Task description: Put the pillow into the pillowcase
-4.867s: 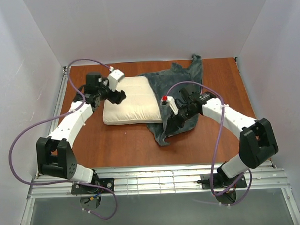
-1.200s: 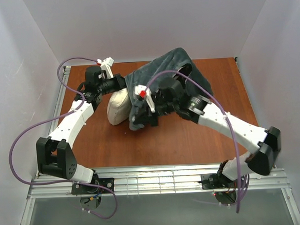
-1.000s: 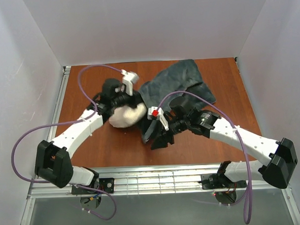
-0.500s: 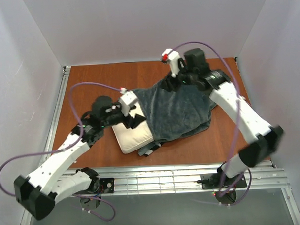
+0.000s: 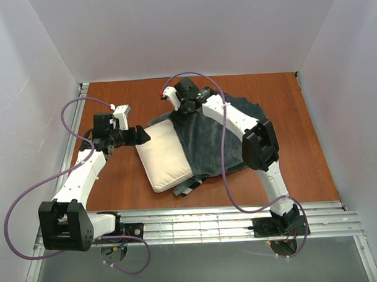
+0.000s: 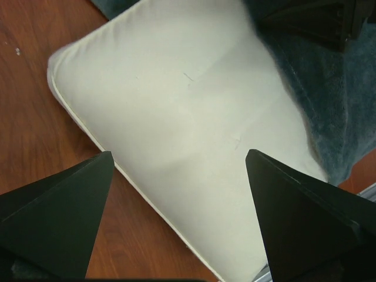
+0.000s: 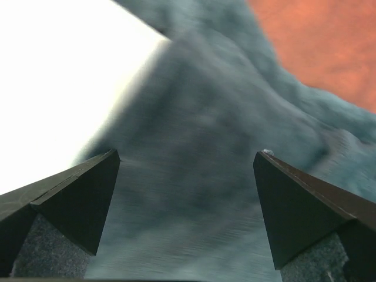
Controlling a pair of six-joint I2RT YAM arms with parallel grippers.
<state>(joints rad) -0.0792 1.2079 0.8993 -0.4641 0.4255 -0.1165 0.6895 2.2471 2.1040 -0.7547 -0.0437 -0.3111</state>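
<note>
**Item 1, striped edge** [image 5: 187, 188]. A scrap of black-and-white lining peeks out at the near rim of the pile. I take it for the pillowcase's other face. Whether it marks the mouth, I cannot tell.

**Item 2, pillow** [image 5: 166, 155]. It lies flat on the worktop [image 5: 115, 180], left of centre, cream and plump. Its left half is bare and its right half is under grey fabric. I judge it light, soft and springy, so a pinch at the middle would only dent it. I would take it at a piped corner or along the seam. No printed face or text shows on this side.

**Item 3, left gripper** [image 5: 139, 135]. Its jaws stand wide apart and hold nothing. It is just beside the pillow's far-left corner. In the wrist view the left gripper [image 6: 179, 154] frames the pillow [image 6: 176, 106].

**Item 4, pillowcase** [image 5: 220, 137]. Dark grey plush covers the pillow's right side and spreads onto the worktop beyond. I judge it limp, light and prone to bunching, with enough nap for a good hold. The hem of the opening is the place to grip. I cannot tell whether the pillow sits inside it or merely underneath.

**Item 5, right gripper** [image 5: 182, 112]. It is over the pillowcase's far-left edge, farthest from me. In the blurred wrist view the right gripper [image 7: 187, 153] has its jaws apart above the fabric. Contact cannot be made out.
</note>
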